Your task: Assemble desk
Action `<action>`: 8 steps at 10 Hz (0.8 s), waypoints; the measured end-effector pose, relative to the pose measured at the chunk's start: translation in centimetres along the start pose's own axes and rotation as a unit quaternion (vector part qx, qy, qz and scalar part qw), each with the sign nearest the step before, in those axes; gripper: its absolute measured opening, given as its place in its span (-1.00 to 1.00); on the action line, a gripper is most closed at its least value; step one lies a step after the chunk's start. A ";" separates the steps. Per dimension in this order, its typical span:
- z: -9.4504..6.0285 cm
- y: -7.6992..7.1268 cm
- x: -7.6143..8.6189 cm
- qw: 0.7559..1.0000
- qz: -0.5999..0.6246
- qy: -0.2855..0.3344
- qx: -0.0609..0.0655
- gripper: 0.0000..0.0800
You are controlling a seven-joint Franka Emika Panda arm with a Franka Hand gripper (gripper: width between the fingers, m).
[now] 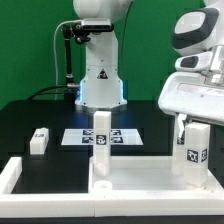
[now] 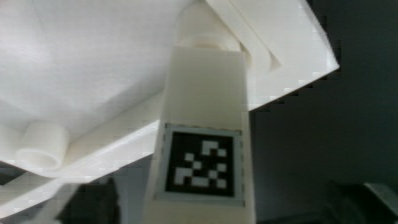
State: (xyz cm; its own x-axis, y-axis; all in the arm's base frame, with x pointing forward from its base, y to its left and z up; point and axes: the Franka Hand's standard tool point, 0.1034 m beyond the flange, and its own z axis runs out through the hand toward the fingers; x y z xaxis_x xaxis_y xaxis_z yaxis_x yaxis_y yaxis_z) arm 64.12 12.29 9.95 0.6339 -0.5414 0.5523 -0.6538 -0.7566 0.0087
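Observation:
The white desk top point(image 1: 140, 185), a wide tray with a raised rim, lies at the front of the table. One white leg point(image 1: 101, 130) stands upright at its rear corner on the exterior view's left. My gripper point(image 1: 192, 128) is opening around a second tagged leg point(image 1: 195, 152), upright at the top's rear corner on the exterior view's right. In the wrist view this leg point(image 2: 205, 120) runs from my gripper point(image 2: 222, 203) down to the desk top point(image 2: 89, 80); whether it touches is unclear. A third leg point(image 1: 39, 140) lies on the black table at the left.
The marker board point(image 1: 122, 136) lies flat behind the desk top, in front of the robot base point(image 1: 100, 85). A low white border frame point(image 1: 12, 175) runs along the table's left and front edge. A rounded white part point(image 2: 36, 145) shows beside the leg at my gripper.

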 end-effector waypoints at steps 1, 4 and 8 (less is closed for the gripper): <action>0.0 0.0 0.0 1.000 0.000 0.000 0.000 0.59; 0.0 0.0 0.0 1.000 0.000 0.000 0.000 0.62; 0.0 0.0 0.0 1.000 0.000 0.000 0.000 0.62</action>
State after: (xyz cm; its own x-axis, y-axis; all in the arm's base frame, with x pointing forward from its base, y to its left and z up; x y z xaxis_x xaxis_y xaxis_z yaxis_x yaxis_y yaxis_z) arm 64.10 12.28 9.89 0.6343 -0.5411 0.5521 -0.6538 -0.7566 0.0097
